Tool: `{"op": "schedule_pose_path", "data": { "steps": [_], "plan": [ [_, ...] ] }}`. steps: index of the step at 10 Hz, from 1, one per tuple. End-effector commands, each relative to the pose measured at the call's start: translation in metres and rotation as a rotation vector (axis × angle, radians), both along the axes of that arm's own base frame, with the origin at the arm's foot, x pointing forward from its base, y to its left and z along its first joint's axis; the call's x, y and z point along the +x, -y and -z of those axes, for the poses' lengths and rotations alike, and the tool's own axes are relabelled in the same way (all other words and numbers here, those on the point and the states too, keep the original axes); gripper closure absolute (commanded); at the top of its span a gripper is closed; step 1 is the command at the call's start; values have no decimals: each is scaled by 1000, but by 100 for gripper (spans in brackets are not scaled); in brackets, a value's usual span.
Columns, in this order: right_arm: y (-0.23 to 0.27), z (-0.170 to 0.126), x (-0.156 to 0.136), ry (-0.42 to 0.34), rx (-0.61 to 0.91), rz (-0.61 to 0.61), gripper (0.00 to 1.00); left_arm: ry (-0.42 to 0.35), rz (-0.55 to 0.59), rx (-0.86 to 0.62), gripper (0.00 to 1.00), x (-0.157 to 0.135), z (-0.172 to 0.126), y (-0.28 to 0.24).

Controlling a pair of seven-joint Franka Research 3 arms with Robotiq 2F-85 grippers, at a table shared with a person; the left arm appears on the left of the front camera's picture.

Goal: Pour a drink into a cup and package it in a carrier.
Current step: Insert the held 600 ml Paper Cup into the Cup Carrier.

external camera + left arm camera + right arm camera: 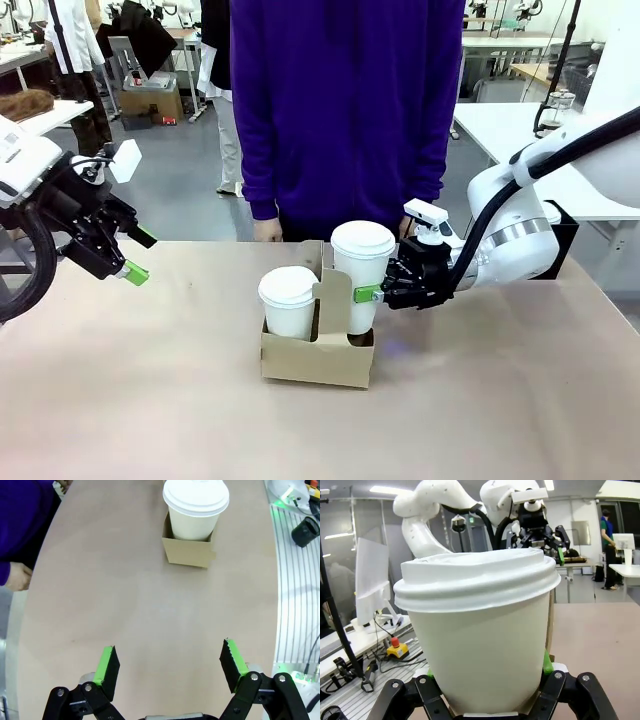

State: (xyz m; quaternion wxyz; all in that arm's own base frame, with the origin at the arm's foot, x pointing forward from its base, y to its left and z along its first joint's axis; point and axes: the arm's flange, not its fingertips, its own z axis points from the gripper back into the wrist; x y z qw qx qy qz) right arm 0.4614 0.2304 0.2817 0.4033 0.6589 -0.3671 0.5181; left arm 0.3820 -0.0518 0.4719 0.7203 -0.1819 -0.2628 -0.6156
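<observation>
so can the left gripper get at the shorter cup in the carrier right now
Probably yes: the left gripper hangs open over bare table, nothing between it and the shorter cup. The right gripper grips the tall cup on the far side.

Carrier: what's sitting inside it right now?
The carrier holds two lidded white cups: the tall cup, gripped by the right claw, and a shorter cup beside it. Lids hide their contents; the carrier's walls hide their bases.

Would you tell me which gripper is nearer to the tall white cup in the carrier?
Right. The right gripper is shut on the tall cup in the carrier; the left gripper hangs open, well off to the side.
</observation>
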Motion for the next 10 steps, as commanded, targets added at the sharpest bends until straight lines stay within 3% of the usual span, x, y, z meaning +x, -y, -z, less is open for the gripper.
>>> {"op": "schedule_pose_path", "data": {
  "steps": [1, 10],
  "plan": [
    [0, 22, 3, -19, -48, -13, 20, 3, 13, -8, 0, -1, -2, -1],
    [-11, 12, -34, 33, 3, -29, 20, 3, 13, -8, 0, -1, -2, -1]
  ]
}}
